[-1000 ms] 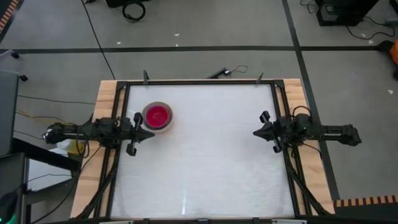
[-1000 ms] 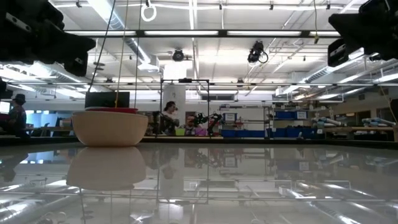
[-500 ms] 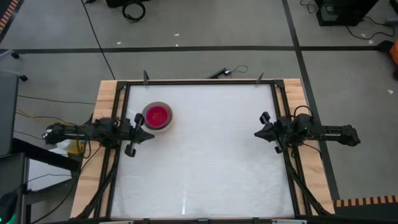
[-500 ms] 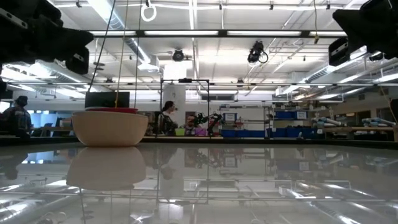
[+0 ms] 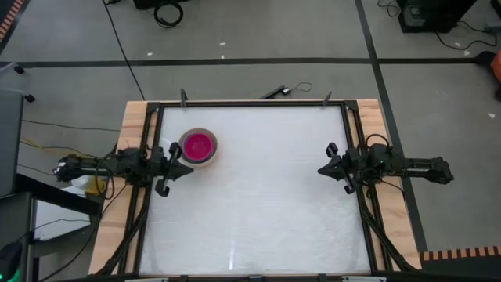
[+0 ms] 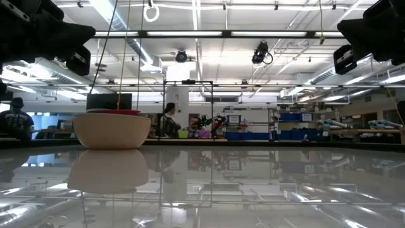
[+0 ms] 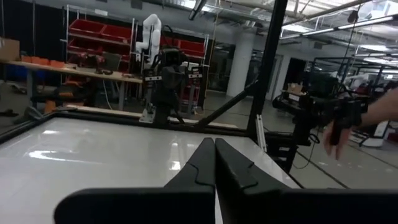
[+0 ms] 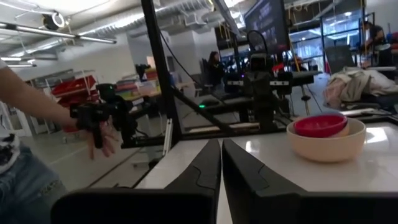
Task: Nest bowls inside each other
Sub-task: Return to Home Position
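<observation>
A beige bowl [image 5: 197,147] stands by its base on the white table [image 5: 258,211], at the far left. A magenta bowl [image 8: 320,124] sits nested inside it, its rim just above the beige rim [image 6: 112,113]. A third bowl shows between them. My left gripper [image 5: 190,168] hovers at the table's left edge, just near of the bowls, shut and holding nothing [image 7: 214,152]. My right gripper [image 5: 319,168] hovers at the right edge, pointing toward the middle, shut on nothing [image 8: 221,152].
A black frame [image 5: 250,103] runs around the table, with uprights at its corners. A person's hand [image 8: 99,134] shows beyond the table's near side. The middle of the table holds free room.
My left gripper has tipped up slightly while staying in place. The bowls have not moved.
</observation>
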You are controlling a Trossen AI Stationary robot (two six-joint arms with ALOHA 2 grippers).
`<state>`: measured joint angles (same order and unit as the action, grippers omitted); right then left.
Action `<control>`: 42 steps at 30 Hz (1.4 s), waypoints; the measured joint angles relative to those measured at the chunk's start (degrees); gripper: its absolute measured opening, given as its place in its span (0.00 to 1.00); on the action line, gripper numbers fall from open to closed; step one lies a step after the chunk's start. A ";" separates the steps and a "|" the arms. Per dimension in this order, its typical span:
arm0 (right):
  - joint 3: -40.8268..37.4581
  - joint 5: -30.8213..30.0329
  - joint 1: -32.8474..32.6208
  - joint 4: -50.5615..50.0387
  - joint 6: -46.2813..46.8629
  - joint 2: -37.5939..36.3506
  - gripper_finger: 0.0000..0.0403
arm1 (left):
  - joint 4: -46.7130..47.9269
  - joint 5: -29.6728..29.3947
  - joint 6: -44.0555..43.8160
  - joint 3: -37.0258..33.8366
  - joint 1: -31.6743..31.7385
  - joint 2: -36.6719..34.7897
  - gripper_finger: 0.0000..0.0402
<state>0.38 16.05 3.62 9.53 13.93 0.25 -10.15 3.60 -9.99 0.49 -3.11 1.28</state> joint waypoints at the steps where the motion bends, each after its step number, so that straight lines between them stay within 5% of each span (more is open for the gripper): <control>1: 0.00 0.02 0.00 -0.23 0.00 0.00 0.07 | 0.00 -0.02 -0.17 0.00 0.00 0.00 0.01; 42: 0.00 0.09 0.00 -0.19 0.04 0.00 0.07 | -0.04 -0.07 0.25 -0.04 0.00 0.00 0.05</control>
<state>0.38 16.14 3.62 9.34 13.98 0.25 -10.20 3.54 -9.74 0.45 -3.11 1.28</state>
